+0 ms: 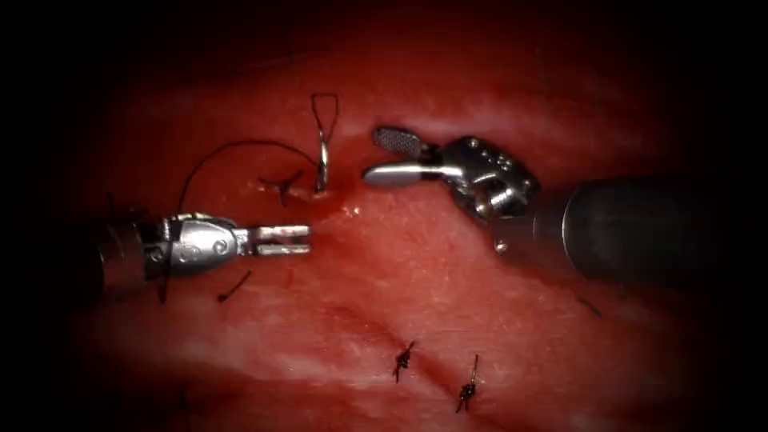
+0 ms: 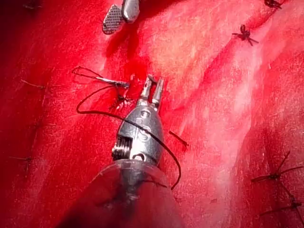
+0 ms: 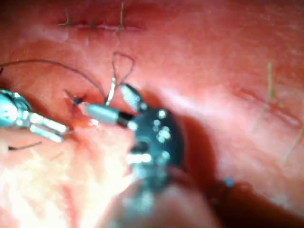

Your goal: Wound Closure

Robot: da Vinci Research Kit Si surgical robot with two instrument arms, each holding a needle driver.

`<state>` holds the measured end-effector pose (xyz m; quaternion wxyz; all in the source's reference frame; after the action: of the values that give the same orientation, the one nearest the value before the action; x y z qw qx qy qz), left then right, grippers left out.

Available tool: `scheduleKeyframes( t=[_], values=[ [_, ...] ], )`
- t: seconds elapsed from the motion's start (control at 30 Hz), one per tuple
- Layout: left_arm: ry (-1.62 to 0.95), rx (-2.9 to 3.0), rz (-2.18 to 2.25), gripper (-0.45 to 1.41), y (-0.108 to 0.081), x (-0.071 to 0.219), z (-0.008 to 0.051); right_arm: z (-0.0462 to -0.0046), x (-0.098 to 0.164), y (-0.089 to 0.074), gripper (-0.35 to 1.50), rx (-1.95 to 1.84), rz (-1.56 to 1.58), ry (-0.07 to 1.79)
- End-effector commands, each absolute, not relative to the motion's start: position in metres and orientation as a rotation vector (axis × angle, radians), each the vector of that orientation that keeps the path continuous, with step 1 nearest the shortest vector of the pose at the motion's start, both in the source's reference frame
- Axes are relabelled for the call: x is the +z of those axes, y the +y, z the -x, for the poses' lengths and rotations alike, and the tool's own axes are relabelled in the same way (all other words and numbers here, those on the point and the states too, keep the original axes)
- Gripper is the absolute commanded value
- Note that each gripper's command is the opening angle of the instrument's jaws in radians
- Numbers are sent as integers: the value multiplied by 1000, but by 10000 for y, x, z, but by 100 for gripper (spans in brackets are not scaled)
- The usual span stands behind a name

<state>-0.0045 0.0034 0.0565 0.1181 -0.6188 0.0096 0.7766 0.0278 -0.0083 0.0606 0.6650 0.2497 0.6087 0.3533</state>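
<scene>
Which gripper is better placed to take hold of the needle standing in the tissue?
Right, probably. The right gripper is open, empty and level with the needle, just to its right. The left gripper is also empty but sits lower, pointing past below the needle.

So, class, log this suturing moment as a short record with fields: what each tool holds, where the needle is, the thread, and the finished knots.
left tool: jaws slightly open, holding nothing, left of the cut
right tool: jaws open, holding nothing, just right of the needle
needle: standing up out of the tissue, its lower end in it, free of both tools
thread: loops above the needle and arcs left over the left tool
knots: one beside the needle, two lower down
</scene>
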Motion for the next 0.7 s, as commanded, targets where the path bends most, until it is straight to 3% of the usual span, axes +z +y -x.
scheduleKeyframes(
  t=[0.03,0.17,0.3,0.4,0.6,0.7],
  values=[
    [-21,2244,1808,-45,33,571,51,-282,611,-94,24,773,-560,1360],
    [-223,2120,1793,-45,33,564,52,-283,609,-101,20,719,-540,1333],
    [-422,2000,1755,-45,30,554,55,-284,608,-106,-1,669,-523,1337],
    [-580,1931,1709,-45,26,548,56,-284,607,-108,-1,610,-515,1327],
    [-766,1894,1647,-45,18,531,53,-287,603,-114,31,499,-496,1308],
    [-826,1881,1626,-45,13,516,48,-289,601,-119,24,481,-499,1310]
  ],
)
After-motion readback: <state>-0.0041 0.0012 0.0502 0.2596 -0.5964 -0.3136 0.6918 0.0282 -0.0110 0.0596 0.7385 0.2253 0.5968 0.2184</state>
